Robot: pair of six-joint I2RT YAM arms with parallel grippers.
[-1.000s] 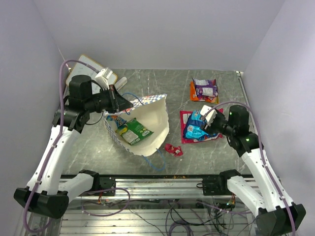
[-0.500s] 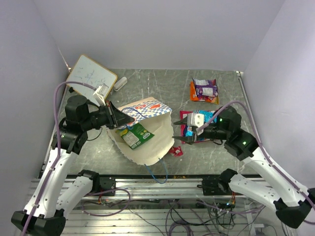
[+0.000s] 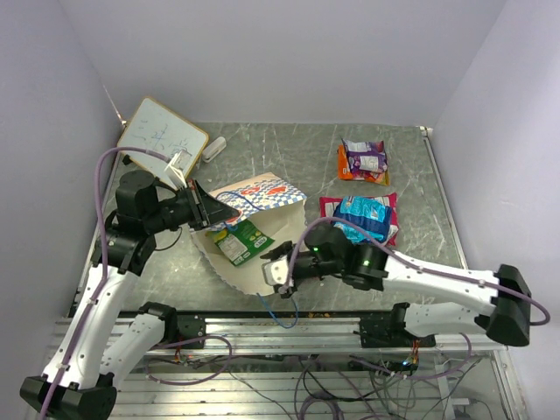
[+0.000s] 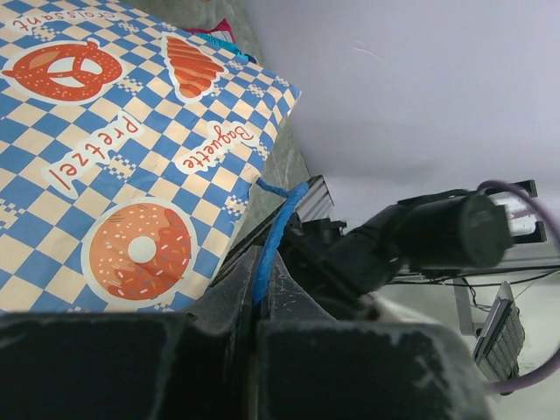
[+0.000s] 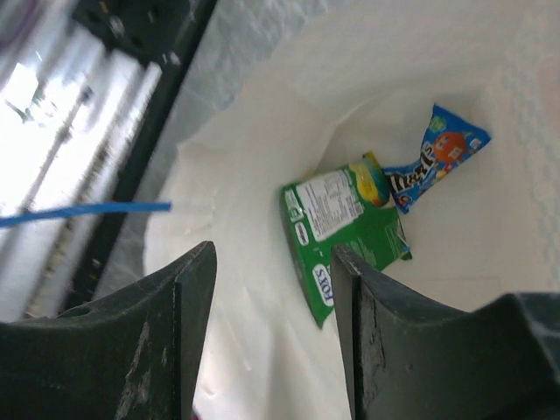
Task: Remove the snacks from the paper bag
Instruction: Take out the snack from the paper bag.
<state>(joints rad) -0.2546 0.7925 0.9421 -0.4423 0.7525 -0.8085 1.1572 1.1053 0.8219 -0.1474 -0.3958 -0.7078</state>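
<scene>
The paper bag (image 3: 262, 194) lies on its side, its white-lined mouth facing the near edge. My left gripper (image 3: 205, 210) is shut on its blue cord handle (image 4: 276, 219) and holds the top edge up; the checkered side (image 4: 114, 149) fills the left wrist view. My right gripper (image 3: 282, 271) is open and empty at the bag's mouth. In the right wrist view the open gripper (image 5: 271, 255) points at a green packet (image 5: 346, 229) and a small blue packet (image 5: 435, 159) inside the bag. The green packet (image 3: 241, 241) also shows from above.
A blue packet (image 3: 363, 214) lies on a red-pink one (image 3: 388, 203) at the right. A purple packet on an orange one (image 3: 363, 159) lies at the back right. A whiteboard (image 3: 162, 131) leans at the back left. The bag's other blue cord (image 3: 282, 308) hangs over the near edge.
My right arm has swung left from the packets at the right to the bag's mouth, leaving the blue packet on the red-pink one. My left gripper still holds the cord.
</scene>
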